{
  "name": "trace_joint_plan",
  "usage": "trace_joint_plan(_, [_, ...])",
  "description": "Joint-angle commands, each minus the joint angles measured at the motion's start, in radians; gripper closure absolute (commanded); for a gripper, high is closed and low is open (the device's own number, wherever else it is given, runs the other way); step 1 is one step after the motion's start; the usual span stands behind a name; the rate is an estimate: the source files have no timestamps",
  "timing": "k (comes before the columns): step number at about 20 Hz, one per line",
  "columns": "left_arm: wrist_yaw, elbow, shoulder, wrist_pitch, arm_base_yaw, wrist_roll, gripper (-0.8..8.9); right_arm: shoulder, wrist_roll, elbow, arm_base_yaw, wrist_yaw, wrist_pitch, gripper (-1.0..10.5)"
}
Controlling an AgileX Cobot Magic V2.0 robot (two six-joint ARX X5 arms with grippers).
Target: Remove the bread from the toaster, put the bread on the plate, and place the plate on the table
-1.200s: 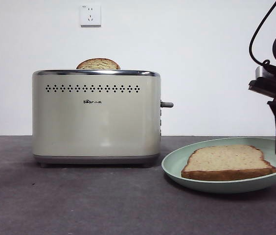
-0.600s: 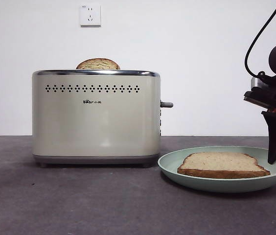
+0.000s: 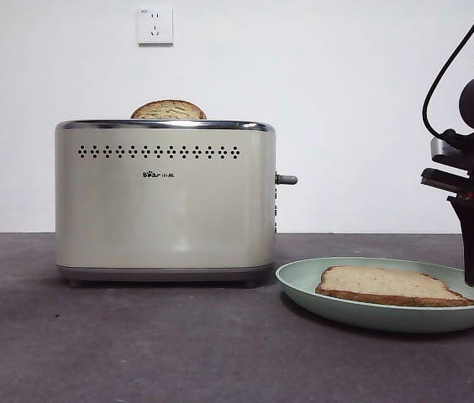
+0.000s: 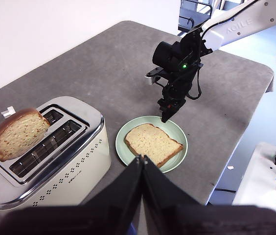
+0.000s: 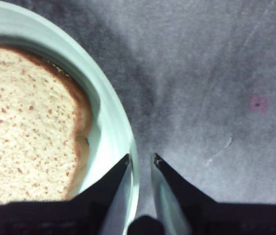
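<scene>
- Front view: bright, even, diffuse light; white wall near blown out.
- toaster has soft sheen, faint highlight low on its face; soft shadow under it and under the plate.
- Right wrist view: soft focus, table smeared; right gripper dark, blurred.
- Left wrist view: sharp, left gripper out of focus.

plate lowered flat onto table; bread levelled; right gripper lower

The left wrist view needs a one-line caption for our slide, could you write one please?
Right gripper at the rim of the plate bearing the bread, a second slice standing in the toaster.
</scene>
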Motion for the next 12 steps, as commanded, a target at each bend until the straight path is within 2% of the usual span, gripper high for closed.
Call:
trace_joint_plan(1, [0.002,-0.003,-0.004,0.001,-0.003,-0.006,8.22,-0.018,-0.007,-0.003,0.001,0.003,0.008,8.7])
trace_joint_plan(4, [0.002,-0.003,-0.004,0.001,-0.003,-0.006,8.22,-0.124,-0.007,-0.002,-0.008,0.037,0.005,8.7])
trace_joint_plan(6, [0.002,-0.003,-0.004,0.001,-0.003,-0.006,8.22,-0.240,-0.006,-0.002,-0.010,0.015,-0.034,8.7])
trace_joint_plan(8, [0.002,-0.003,-0.004,-0.004,-0.003,-0.006,8.21,-0.378,-0.006,-0.002,-0.002,-0.084,-0.106,8.8])
trace_joint_plan(9, [0.002,-0.003,-0.004,-0.009,-0.003,-0.006,8.22,-0.458,-0.006,-0.002,0.012,-0.163,-0.138,8.9])
trace_joint_plan(12, [0.002,-0.003,-0.004,-0.014,-0.003,-0.006,8.22,-0.660,-0.006,-0.002,0.065,-0.290,-0.219,8.9])
